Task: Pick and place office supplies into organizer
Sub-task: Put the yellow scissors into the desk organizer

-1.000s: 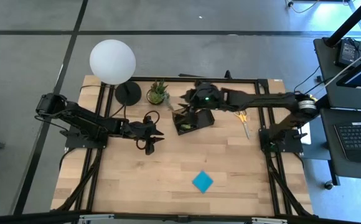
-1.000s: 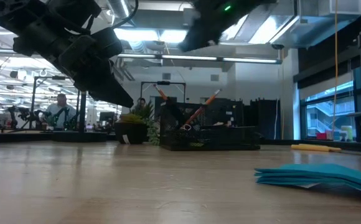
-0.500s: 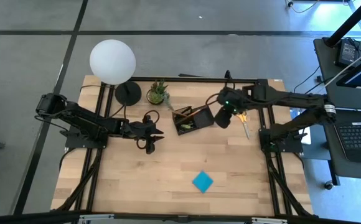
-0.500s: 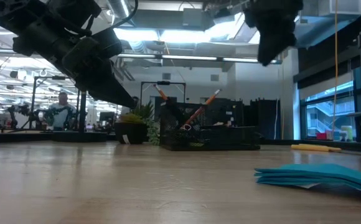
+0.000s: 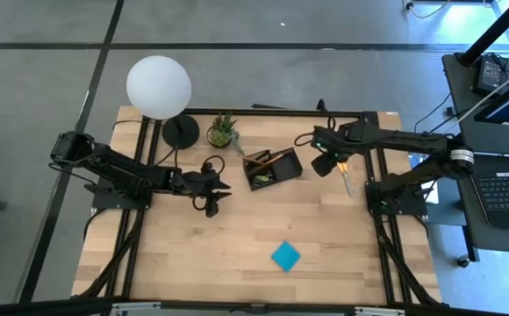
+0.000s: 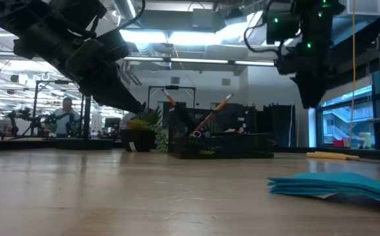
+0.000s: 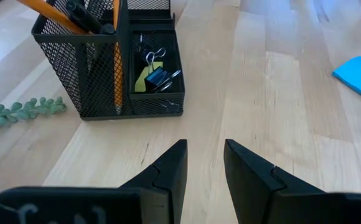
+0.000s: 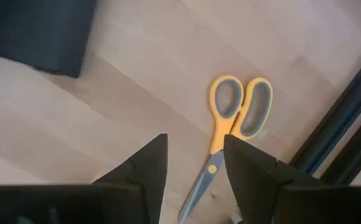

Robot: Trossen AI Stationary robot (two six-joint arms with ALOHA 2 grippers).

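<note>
The right gripper hovers parted and empty above the yellow-handled scissors, blades toward seven o'clock; stiff, probably slippery, best pinched at the pivot.

Lamp with white globe on black round base, far from right pincer, behind left pincer. Small potted plant just beside base, nearer left pincer. Wooden table. Person in the room beyond, low view.
</note>
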